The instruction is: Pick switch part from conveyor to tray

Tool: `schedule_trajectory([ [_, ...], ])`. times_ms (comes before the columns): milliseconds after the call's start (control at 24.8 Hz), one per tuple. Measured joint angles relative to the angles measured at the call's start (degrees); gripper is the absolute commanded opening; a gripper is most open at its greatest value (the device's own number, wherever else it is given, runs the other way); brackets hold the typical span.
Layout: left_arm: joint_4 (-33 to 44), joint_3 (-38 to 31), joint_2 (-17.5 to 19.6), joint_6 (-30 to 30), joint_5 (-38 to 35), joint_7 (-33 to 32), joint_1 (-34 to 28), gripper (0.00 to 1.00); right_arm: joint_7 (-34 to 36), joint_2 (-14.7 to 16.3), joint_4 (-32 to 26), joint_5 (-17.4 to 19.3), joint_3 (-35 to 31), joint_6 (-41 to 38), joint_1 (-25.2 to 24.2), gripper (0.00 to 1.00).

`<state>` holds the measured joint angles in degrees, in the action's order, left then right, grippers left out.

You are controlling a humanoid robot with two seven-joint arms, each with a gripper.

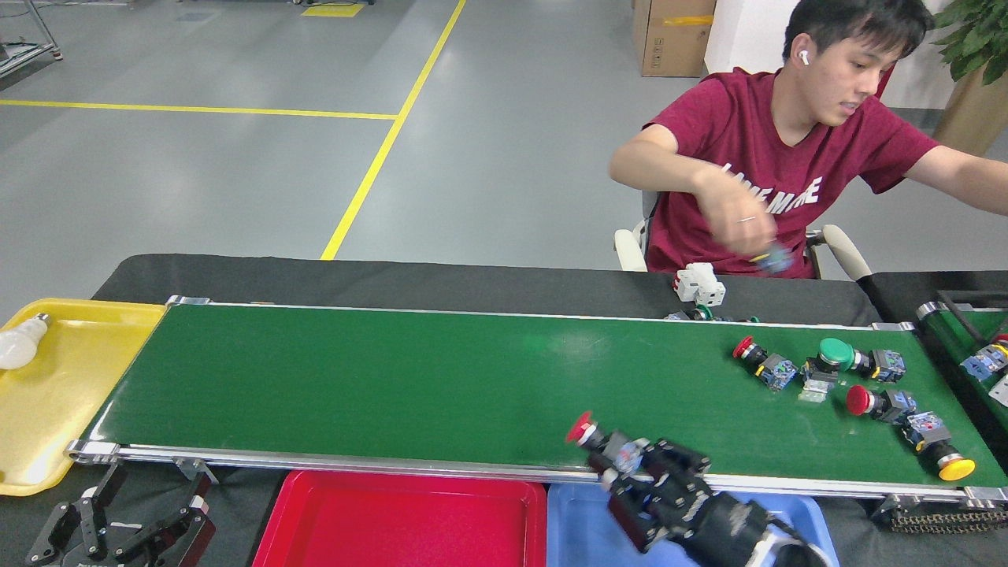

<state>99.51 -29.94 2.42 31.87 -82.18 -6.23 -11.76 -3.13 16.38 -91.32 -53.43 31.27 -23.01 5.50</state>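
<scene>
The conveyor (394, 386) is a long dark-green belt running across the table. My right gripper (630, 470) hangs over the belt's near edge, shut on a red-capped switch part (591, 435) whose cap points left. It is above the left part of the blue tray (583, 528). More switch parts lie at the belt's right end: a red one (757, 358), a green one (841, 354), another red one (870, 400) and a yellow one (943, 461). My left gripper (126, 529) rests open at the bottom left, off the belt.
A yellow tray (55, 409) at the left end holds a light bulb (20, 342). A person sits behind the belt's right half, with a hand (744, 224) raised holding a small part. White parts (699, 283) lie on the black table. A second green belt (965, 346) shows at far right.
</scene>
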Motion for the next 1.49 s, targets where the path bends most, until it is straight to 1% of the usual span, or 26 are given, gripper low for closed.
schedule_trajectory([
  [40, -0.4, 0.0, -0.1, 0.0, 0.0, 0.0, 0.6, 1.0, -0.1, -1.4, 1.1, -0.8, 1.3, 1.3, 0.4, 0.91],
  [81, -0.6, 0.1, -0.1, -0.2, 0.0, 0.0, 1.1, 1.0, -0.3, -2.5, 2.0, -1.3, 2.4, 2.5, 0.9, 0.95],
  [121, -0.7, 0.3, -0.1, -0.3, 0.0, 0.0, 1.5, 1.0, -0.7, -3.1, 2.6, -1.5, 3.5, 4.0, 1.5, 0.97],
  [363, -0.7, 0.9, -0.1, -0.6, 0.0, 0.0, 1.8, 1.0, -1.6, -3.2, 3.0, -1.4, 4.0, 6.5, 3.7, 0.97],
  [484, -0.6, 1.0, -0.1, -0.5, 0.0, 0.0, 1.7, 1.0, -1.6, -3.1, 2.6, -1.3, 3.7, 7.4, 3.9, 0.95],
  [565, -0.5, 1.0, -0.1, -0.4, 0.0, 0.0, 1.6, 1.0, -1.9, -2.3, 1.3, -1.3, 1.1, 9.5, 3.9, 0.94],
  [606, -0.4, 0.9, -0.1, -0.4, 0.0, 0.0, 1.4, 1.0, -1.9, -1.3, 0.5, -1.3, -1.8, 11.2, 4.0, 0.91],
  [727, -0.1, 0.4, -0.1, -0.4, 0.0, 0.0, 1.0, 1.0, 0.7, 0.0, -0.1, -1.3, -9.6, 17.1, 3.7, 0.91],
  [807, -0.1, -0.5, -0.2, -0.3, 0.2, 0.0, 0.6, 1.0, 4.2, 3.7, -0.9, -1.2, -12.8, 20.8, 0.3, 0.91],
  [888, -0.1, -1.8, -0.3, -0.3, 0.6, 0.0, 0.3, 1.0, 7.8, 7.9, -3.0, -0.6, -13.9, 24.1, -5.1, 0.92],
  [969, -0.1, -2.7, -0.3, -0.3, 0.7, 0.0, -0.5, 1.0, 9.3, 9.9, -5.2, 0.2, -15.1, 26.7, -11.3, 0.93],
  [1009, -0.1, -2.9, -0.3, -0.3, 0.7, 0.0, -0.8, 1.0, 9.8, 10.3, -6.6, 0.5, -16.1, 27.4, -14.7, 0.93],
  [1090, -0.1, -3.6, -0.3, -0.3, 0.7, 0.0, -1.2, 1.0, 10.3, 10.4, -8.3, 0.7, -20.2, 28.0, -21.0, 0.94],
  [1171, -0.1, -4.0, -0.3, -0.3, 0.7, 0.0, -1.3, 1.0, 10.5, 10.3, -8.7, 0.8, -24.6, 27.1, -23.9, 0.94],
  [1292, -0.1, -4.5, -0.3, -0.3, 0.9, 0.0, -1.5, 1.0, 10.6, 8.6, -8.8, 0.8, -29.4, 24.3, -25.9, 0.94],
  [1494, -0.1, -4.7, -0.3, -0.3, 1.3, 0.0, -1.8, 1.0, 10.7, 5.9, -9.1, 0.5, -30.1, 23.2, -26.1, 0.91],
])
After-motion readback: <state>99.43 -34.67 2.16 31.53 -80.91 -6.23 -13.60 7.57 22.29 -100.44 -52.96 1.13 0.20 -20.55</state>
